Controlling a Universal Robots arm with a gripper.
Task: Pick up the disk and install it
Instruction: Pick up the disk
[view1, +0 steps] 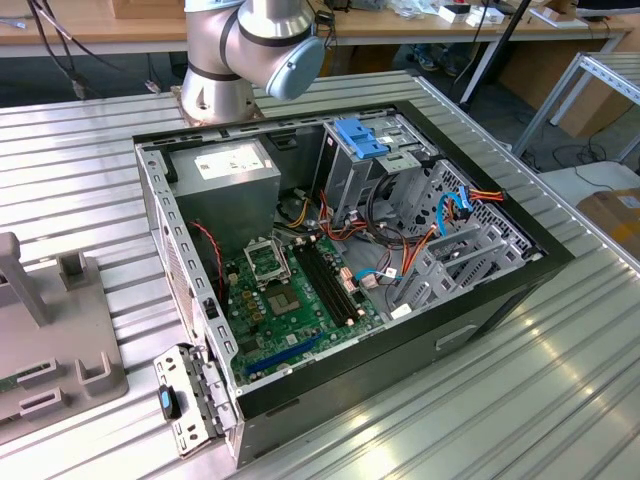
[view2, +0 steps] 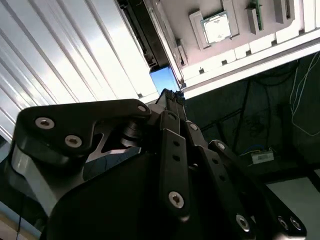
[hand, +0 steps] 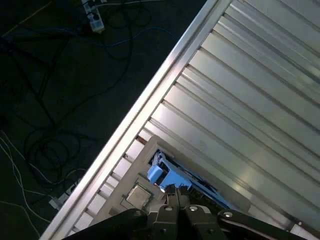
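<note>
Ribbed aluminium table (view1: 560, 400), one, carries everything. One open black computer case (view1: 480, 330) lies on its side at centre, with one motherboard (view1: 290, 300), one grey power supply (view1: 225, 165) and one light-blue bracket (view1: 360, 137) inside.

One silver arm (view1: 250, 50): its base stands on the table behind the case, and the upper joints leave the exterior view at the top.

One grey fixture tray (view1: 60, 350) sits at the exterior view's left.

One gripper (hand: 173, 190), seen in both wrist views, points at this tray. Its black linkages converge and the fingers (view2: 170, 130) are drawn narrow, pinching the blue frame of the disk (hand: 175, 179).

One disk, at the tray, well apart from the case.

One processor chip (view2: 217, 27) is seated in the tray near the disk.
</note>
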